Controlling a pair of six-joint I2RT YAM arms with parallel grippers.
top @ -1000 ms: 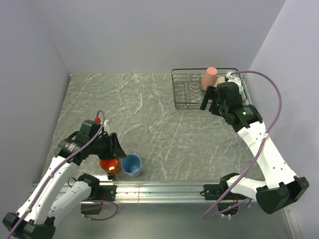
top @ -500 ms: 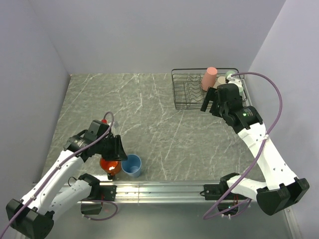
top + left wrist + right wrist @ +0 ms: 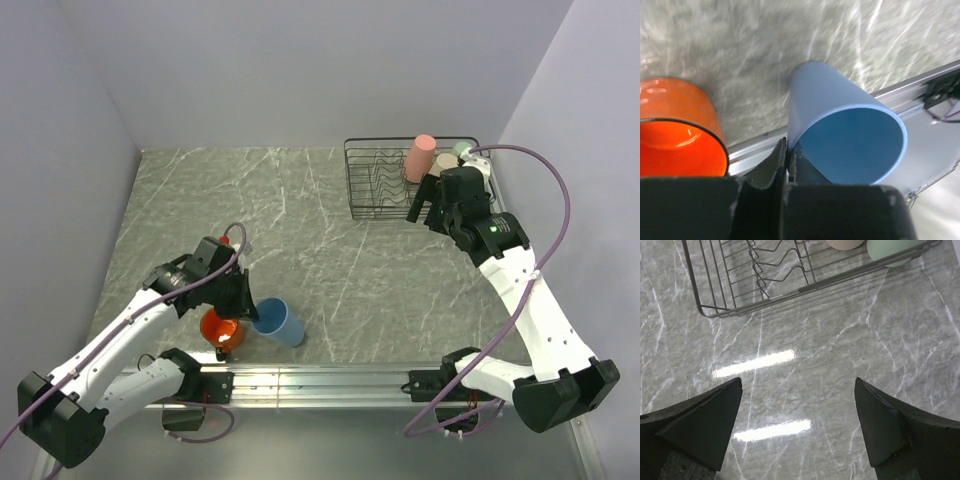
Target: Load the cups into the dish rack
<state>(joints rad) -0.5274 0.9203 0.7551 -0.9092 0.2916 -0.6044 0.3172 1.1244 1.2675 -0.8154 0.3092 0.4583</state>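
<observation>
Orange mug [image 3: 220, 327]: upright by the near rail, mouth up, just left of the left gripper; not yet loaded.
Left gripper [image 3: 245, 300]: clamped on the rim wall of the light blue tumbler [image 3: 280, 321], one finger inside the mouth and one outside, as the left wrist view shows [image 3: 785, 156].
Light blue tumbler's axis: tipped over, mouth towards the gripper, base pointing right and towards the rail; whether the base touches the table, I cannot tell.
Dish rack [image 3: 348, 178]: far right corner, well apart from the held tumbler, up and to the right across the table.
Cups in rack: salmon pink cup [image 3: 419, 158], beige cup [image 3: 443, 163] and pale green cup [image 3: 463, 150], bunched at its right end.
Right gripper [image 3: 424, 203]: fingers spread wide, nothing between them, hovering just in front of the rack.
Deciding relation: the right arm is nearer the rack, but the left carries the tumbler, so a long diagonal reach looks necessary.
</observation>
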